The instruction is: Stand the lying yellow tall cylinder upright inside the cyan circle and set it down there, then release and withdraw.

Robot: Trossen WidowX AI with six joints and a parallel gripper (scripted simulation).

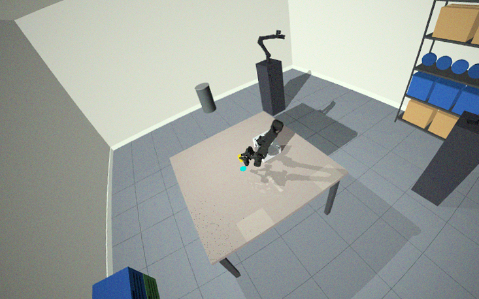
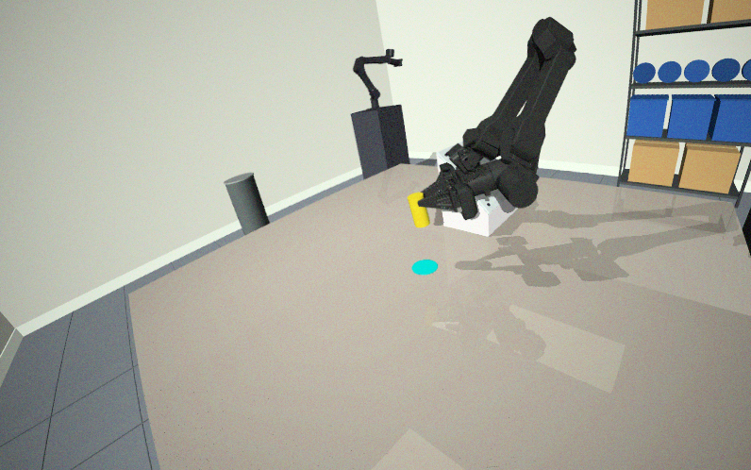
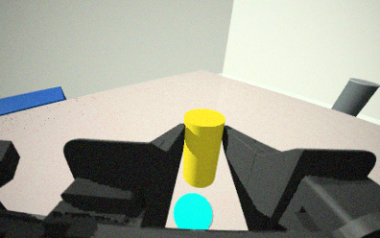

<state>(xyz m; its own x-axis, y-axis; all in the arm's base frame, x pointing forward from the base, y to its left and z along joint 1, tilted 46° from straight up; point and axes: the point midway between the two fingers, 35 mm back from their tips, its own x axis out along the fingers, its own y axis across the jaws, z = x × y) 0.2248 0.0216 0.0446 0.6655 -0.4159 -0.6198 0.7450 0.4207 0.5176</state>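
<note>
The yellow tall cylinder (image 1: 240, 157) (image 2: 419, 213) (image 3: 202, 149) is held near its upper end, close to upright with a slight tilt. My gripper (image 1: 242, 158) (image 2: 421, 202) (image 3: 203, 129) is shut on it, one finger on each side in the wrist view. The cylinder appears to hang above the table, with no shadow seen directly under it. The cyan circle (image 1: 243, 168) (image 2: 425, 267) (image 3: 193, 212) lies flat and bare on the table. In the wrist view it shows just below the cylinder's lower end; in the exterior view it is in front of and below the cylinder.
The arm's white base (image 2: 469, 223) stands on the table (image 1: 211, 187) (image 2: 276, 332) behind the gripper. A grey bin (image 1: 206, 98) (image 2: 247, 203) (image 3: 355, 97) stands on the floor beyond the table. A dark pedestal (image 1: 270, 86) (image 2: 380, 138) with another arm is behind the table.
</note>
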